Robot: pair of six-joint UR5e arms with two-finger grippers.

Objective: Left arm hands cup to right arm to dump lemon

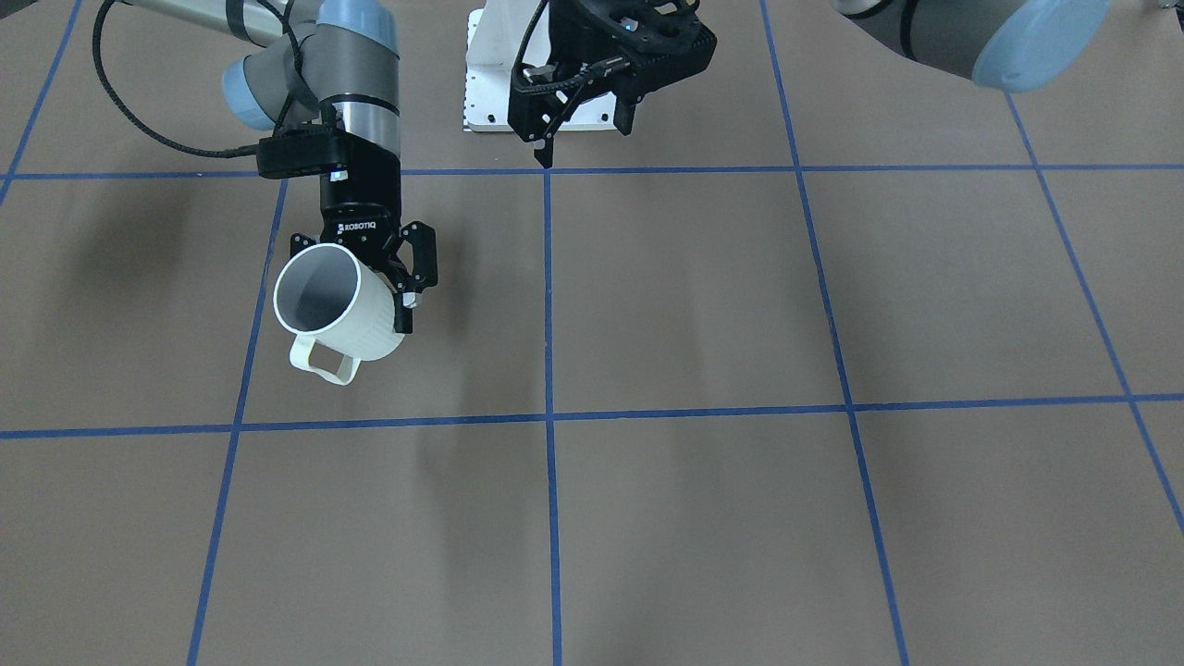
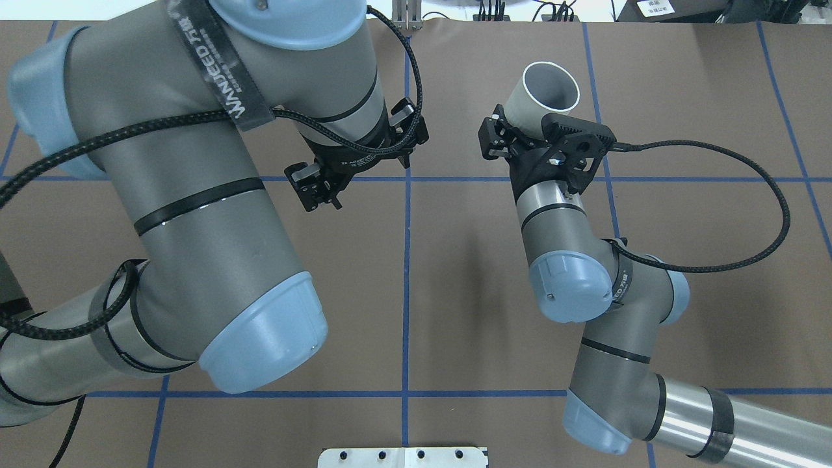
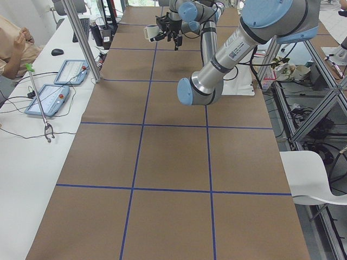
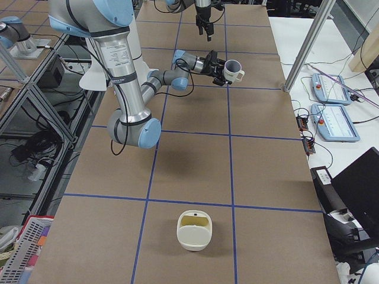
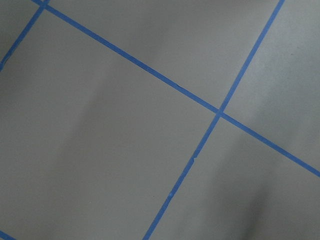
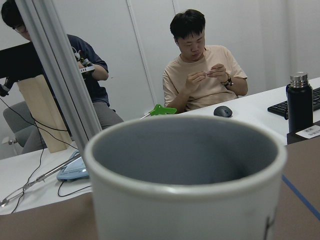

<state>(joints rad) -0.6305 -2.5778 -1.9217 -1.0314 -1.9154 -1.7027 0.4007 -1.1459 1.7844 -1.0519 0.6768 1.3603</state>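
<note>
My right gripper [image 1: 359, 282] is shut on the body of the white cup [image 1: 338, 310] and holds it above the table. The cup is tilted, with its mouth towards the front camera and its handle hanging down. Its greyish inside looks bare in the front view and in the right wrist view, where the cup [image 6: 185, 175] fills the frame. From overhead the cup [image 2: 545, 91] sticks out beyond the right gripper [image 2: 515, 127]. The lemon is out of view. My left gripper [image 1: 585, 139] hangs open and empty near the table's middle line, well apart from the cup.
A white base plate [image 1: 490, 83] sits by the robot. A cream container [image 4: 194, 229] with a yellowish inside stands far off at the table's right end. An aluminium post [image 4: 308, 47], pendants [image 4: 337, 121] and seated people [image 6: 202, 70] are along the operators' side.
</note>
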